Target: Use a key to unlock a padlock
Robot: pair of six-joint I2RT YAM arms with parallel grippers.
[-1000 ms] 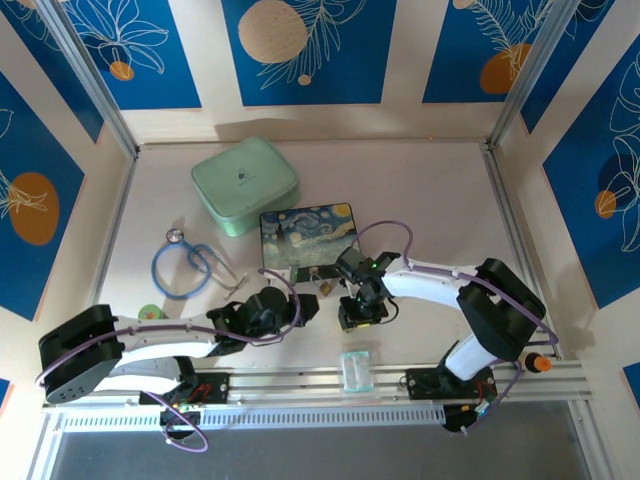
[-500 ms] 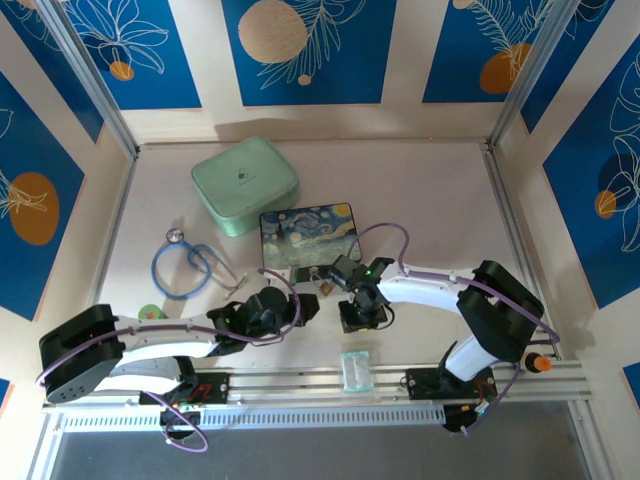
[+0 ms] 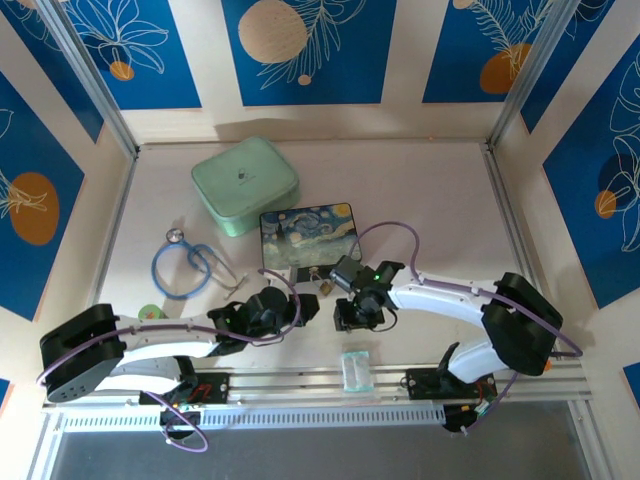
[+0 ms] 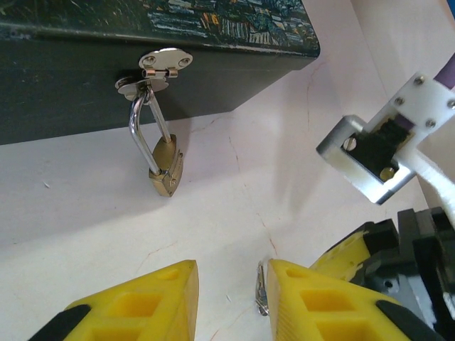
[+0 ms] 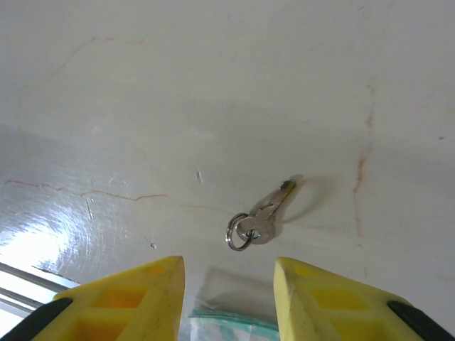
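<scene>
From the top, the padlock hangs at the near side of the painted box, and the left gripper and the right gripper sit near it, one on each side. From the left wrist, the gold padlock hangs by its thin silver loop from the box's clasp. It is up ahead of the left gripper and a bit to the left. This gripper's yellow fingers are apart and hold nothing. From the right wrist, the key lies flat on the white table. It is just in front of the right gripper, whose fingers are wide apart and empty. The key's ring end points down-left toward the fingers, and its tip points up-right, away from them. The right arm is the nearer one to the key, so it looks best placed to pick it up. A clear packet lies under the fingers.
</scene>
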